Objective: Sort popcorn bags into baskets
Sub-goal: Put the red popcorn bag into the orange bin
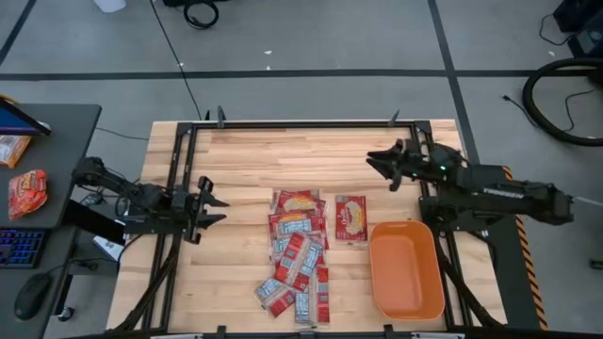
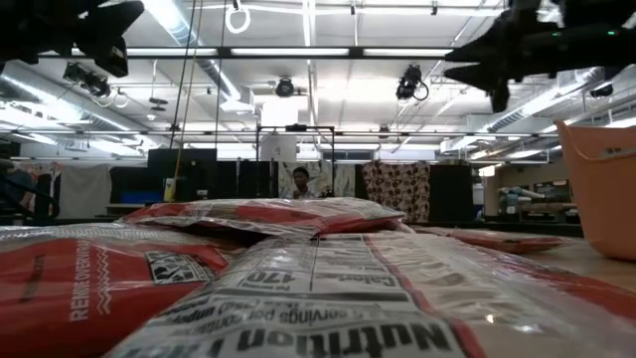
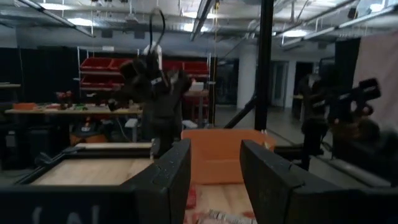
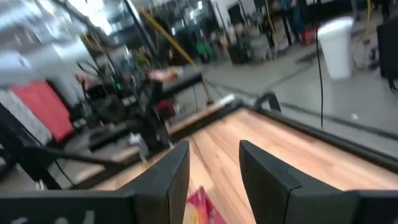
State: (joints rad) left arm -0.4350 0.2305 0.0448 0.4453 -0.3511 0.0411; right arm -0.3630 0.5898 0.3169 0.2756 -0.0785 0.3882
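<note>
Taking the orange basket (image 1: 406, 271) as the mark: the left gripper (image 1: 209, 209) hangs far to its left, above bare wood, fingers spread with nothing between them. The popcorn bags (image 1: 298, 252) lie in a loose overlapping heap just left of the basket, and one more bag (image 1: 350, 217) lies off its upper left corner. None is inside. Beyond the basket's far end the right gripper (image 1: 379, 163) hovers over the table, fingers likewise spread and holding nothing.

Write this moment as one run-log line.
left gripper: open, empty | right gripper: open, empty | popcorn bags: on table | basket: empty
</note>
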